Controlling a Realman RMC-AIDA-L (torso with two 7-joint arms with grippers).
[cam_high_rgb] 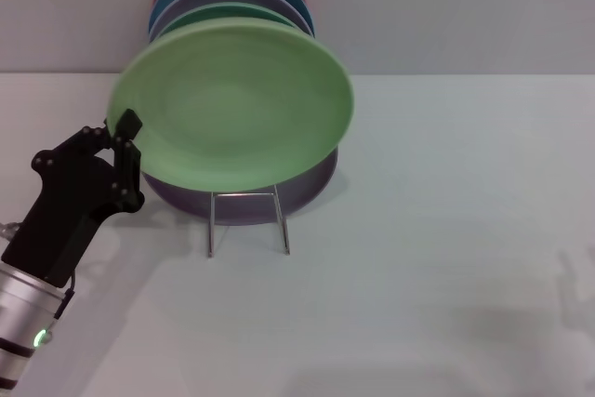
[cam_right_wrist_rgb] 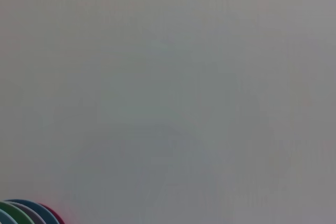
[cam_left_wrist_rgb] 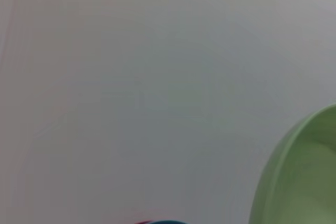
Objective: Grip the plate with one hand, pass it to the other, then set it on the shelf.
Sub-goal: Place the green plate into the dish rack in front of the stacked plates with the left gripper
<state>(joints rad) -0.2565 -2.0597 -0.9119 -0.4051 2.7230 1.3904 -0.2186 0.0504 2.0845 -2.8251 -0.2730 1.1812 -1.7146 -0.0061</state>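
Plate (cam_high_rgb: 232, 104): round, pastel green, matte, shallow rim; tilted, upper centre-left of frame. Shelf (cam_high_rgb: 247, 220): thin silver wire rack (front loop visible), directly below.

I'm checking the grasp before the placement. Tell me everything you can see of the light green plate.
The plate is round, pastel green and matte, with a shallow rim and a plain dished centre. It is tilted, face toward the camera, held above the table in front of the plates standing in the rack. The left gripper clamps its rim on the robot's left side. It hides most of the lilac plate behind it. Its rim also shows in the left wrist view.
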